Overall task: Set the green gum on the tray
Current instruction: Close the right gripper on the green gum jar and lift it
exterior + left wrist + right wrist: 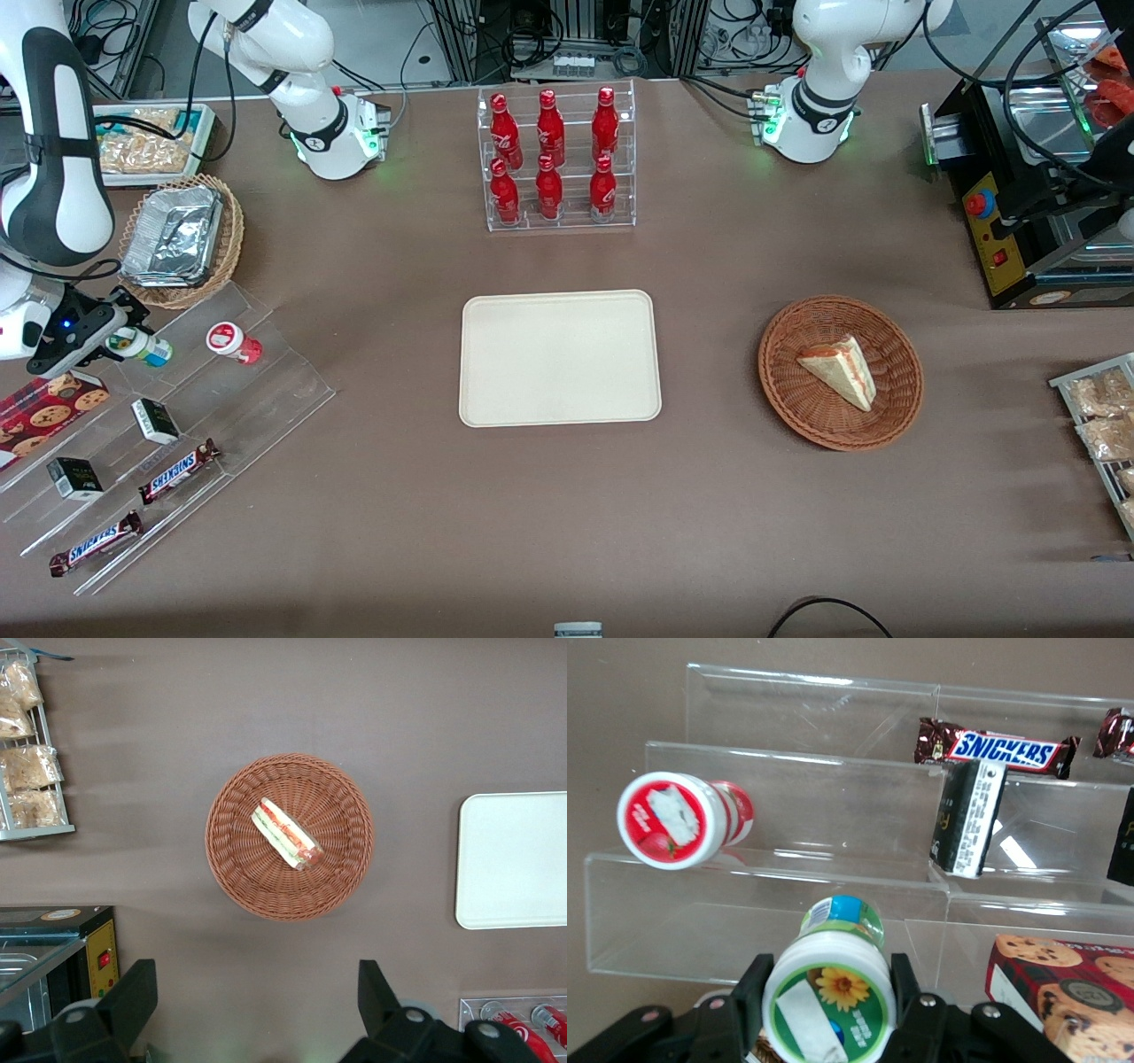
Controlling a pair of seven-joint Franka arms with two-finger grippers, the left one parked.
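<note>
The green gum [830, 992], a small white bottle with a green-and-white lid and blue-green label, sits between the black fingers [755, 988] of my gripper [828, 997], which is shut on its lid end. In the front view the gripper [111, 341] holds the green gum [142, 346] over the top step of the clear acrylic display at the working arm's end of the table. The cream-beige tray [560, 357] lies flat at the table's middle, well away from the gripper. Its edge also shows in the left wrist view [514, 859].
A red-lidded gum bottle [232, 342] lies beside the green one on the acrylic steps [266, 390]. Snickers bars [177, 472] and small black boxes [156, 421] lie on lower steps, and a cookie box [49, 408] on the top step. A foil tray in a wicker basket [177, 239], a cola bottle rack [556, 159] and a sandwich basket [840, 372] stand around.
</note>
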